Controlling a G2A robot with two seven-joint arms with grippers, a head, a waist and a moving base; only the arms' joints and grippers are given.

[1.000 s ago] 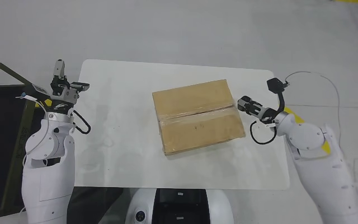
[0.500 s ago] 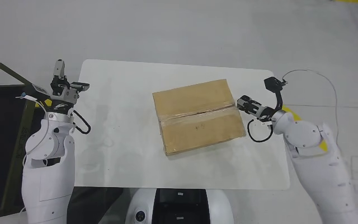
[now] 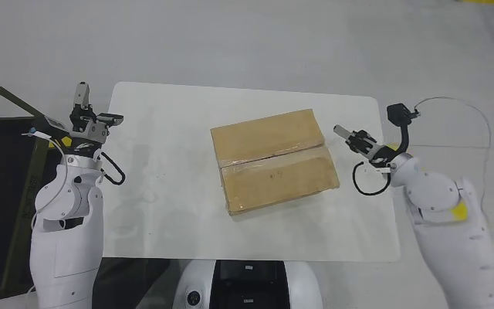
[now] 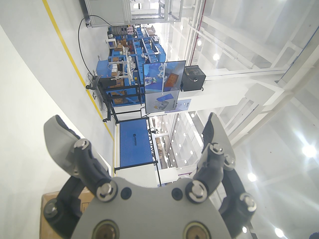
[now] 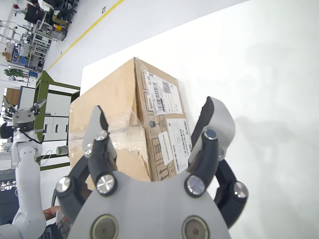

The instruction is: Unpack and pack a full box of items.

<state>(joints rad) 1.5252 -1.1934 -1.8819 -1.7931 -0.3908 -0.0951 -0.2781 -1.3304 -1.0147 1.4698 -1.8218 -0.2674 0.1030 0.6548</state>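
Top view has the cardboard box [image 3: 274, 161] sitting closed near the middle of the white table [image 3: 170, 216], turned slightly askew to the table's edges. A strip of clear tape [image 3: 270, 155] runs along the seam between its two top flaps.

The right gripper [image 5: 153, 105] hangs just beside the box's right-hand end, pointing at it but not touching it. Its jaws are spread wide with nothing between them. From the right wrist view, that end of the box carries two white labels [image 5: 162, 93], and the tape is crinkled where it folds over the top edge.

The left gripper [image 4: 133, 120] is at the left edge of the table, well apart from the box, and points out across the room, tilted slightly up. Its jaws are also released and hold nothing. A corner of the box shows low in the left wrist view, behind the gripper's base.

A green-framed stand [image 5: 41, 80] is on the floor just beyond the table's left side
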